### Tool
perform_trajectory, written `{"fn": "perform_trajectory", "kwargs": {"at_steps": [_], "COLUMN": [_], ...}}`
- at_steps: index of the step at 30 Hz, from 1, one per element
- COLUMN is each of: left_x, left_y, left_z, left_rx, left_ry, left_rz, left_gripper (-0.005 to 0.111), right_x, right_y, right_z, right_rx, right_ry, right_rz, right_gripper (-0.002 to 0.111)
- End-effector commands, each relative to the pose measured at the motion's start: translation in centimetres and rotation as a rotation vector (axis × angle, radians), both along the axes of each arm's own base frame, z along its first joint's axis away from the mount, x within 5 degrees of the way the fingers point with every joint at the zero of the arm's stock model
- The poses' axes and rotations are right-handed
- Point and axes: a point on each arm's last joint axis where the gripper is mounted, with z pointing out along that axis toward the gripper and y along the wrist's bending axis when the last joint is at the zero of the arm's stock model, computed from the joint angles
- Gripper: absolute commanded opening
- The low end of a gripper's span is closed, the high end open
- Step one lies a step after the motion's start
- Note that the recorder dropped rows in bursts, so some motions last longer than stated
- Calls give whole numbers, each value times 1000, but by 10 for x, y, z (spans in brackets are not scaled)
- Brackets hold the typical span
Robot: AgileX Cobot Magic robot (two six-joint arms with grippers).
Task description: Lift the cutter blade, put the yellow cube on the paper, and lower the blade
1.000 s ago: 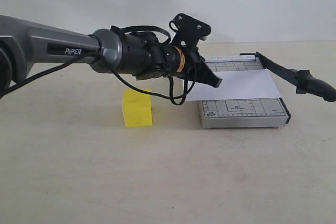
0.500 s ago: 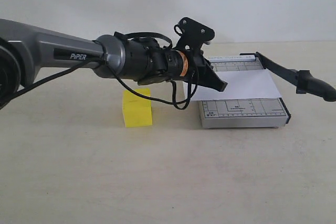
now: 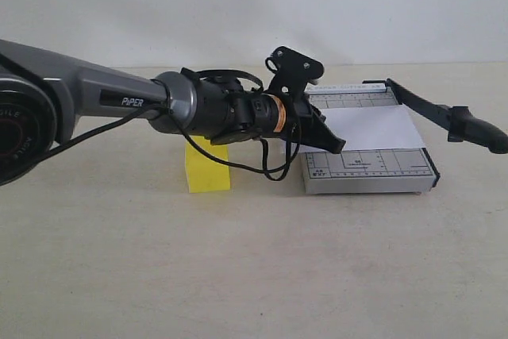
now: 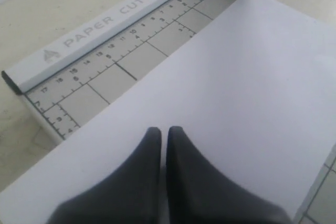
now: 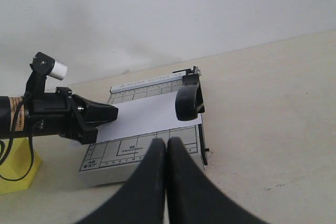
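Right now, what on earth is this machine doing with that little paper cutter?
A two-armed robot is working at a small grey paper trimmer. The cutter blade stands raised, and a white paper lies across the trimmer. The left pincer, shut and empty, hangs low over the paper. The yellow cube sits on the table beside the trimmer, not yet picked up. The right pincer, also shut and empty, waits farther back.

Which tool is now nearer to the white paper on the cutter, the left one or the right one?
Left. The left tool hangs shut over one end of the paper; the right tool is off the cutter, on the side of the blade handle.
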Motion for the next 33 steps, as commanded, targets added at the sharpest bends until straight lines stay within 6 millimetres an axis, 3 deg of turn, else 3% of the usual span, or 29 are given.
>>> {"fn": "perform_trajectory", "kwargs": {"at_steps": [1,12,20,28,33], "left_x": [-3,-4,-2,-2,2], "left_y": [-5,-12,-26,-26,-21], "left_z": [-4,-21,-16,-16,-2], "left_rx": [-50,-95,-124,-125,-81], "left_ry": [21,63,35,35,23], "left_rz": [-18,-20,-37,-37,13], "left_gripper": [4,4,4,4,4], "right_x": [-1,-1,-1,-1,-1], "right_y": [0,0,0,0,0], "right_z": [-1,-1,-1,-1,-1], "right_rx": [3,3,3,3,3], "right_ry": [-2,-2,-2,-2,-2], "right_rz": [0,0,0,0,0], "right_gripper": [0,0,0,0,0]}}
